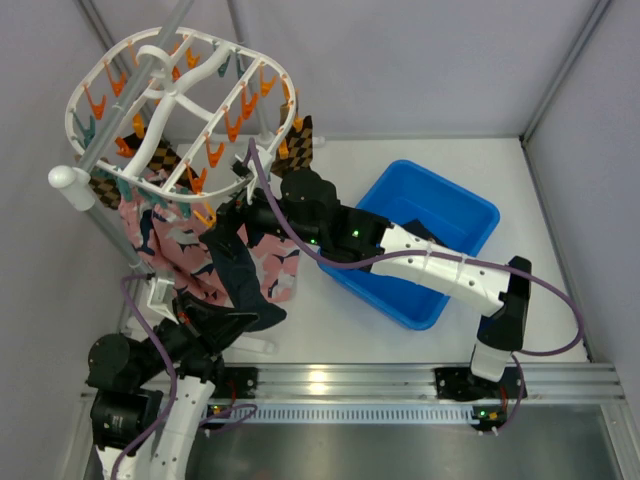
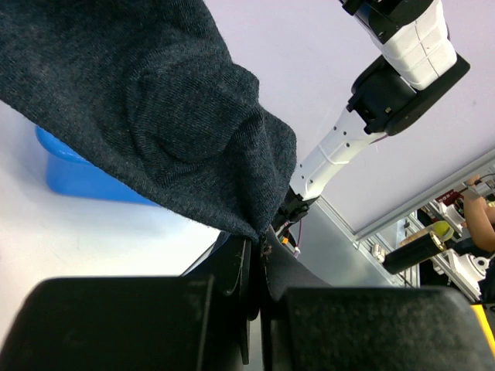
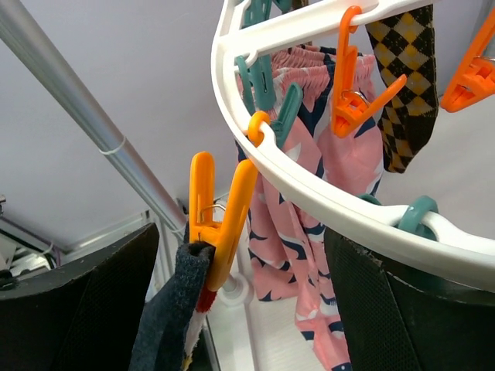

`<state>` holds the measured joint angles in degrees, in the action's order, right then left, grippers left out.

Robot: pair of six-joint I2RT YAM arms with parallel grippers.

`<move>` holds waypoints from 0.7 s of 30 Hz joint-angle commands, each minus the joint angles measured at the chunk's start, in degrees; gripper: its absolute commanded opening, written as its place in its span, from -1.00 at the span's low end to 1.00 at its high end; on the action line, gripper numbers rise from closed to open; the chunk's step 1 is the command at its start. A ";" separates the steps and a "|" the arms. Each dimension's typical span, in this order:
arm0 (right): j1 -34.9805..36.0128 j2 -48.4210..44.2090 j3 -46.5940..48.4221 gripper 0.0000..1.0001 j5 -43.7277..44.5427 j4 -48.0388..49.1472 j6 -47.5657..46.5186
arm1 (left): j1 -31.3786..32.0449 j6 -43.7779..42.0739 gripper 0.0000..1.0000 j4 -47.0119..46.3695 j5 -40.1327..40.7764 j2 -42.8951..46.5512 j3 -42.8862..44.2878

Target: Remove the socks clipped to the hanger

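Between the right fingers [image 3: 418, 309], which stand wide apart, an orange clip [image 3: 220, 220] on the hanger [image 3: 309, 189] pinches the cuff of a navy sock [image 3: 166, 325]. Lower down, the left fingers [image 2: 116, 325] are clamped on what seems to be the same sock's loose end. Soft, light and stretchy, it should slip free once the clip's tails are squeezed.

Matt knit socks [image 2: 155, 116], glossy plastic hanger [image 3: 309, 192]
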<state>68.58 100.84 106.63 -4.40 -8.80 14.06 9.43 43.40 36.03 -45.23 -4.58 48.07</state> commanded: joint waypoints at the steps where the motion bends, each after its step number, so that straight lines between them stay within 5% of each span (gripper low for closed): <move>1: 2.44 0.76 3.76 0.66 5.98 4.13 -2.29 | -0.20 1.16 -1.00 -2.11 -2.05 1.15 -0.26; 21: 5.25 1.11 2.53 0.38 21.01 12.05 -2.99 | -0.29 0.72 -1.00 -2.19 -1.52 1.24 -1.23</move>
<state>72.53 101.41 105.84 13.10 -0.60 12.32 9.43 43.83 36.01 -45.78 -3.49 47.07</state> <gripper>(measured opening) 0.708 0.035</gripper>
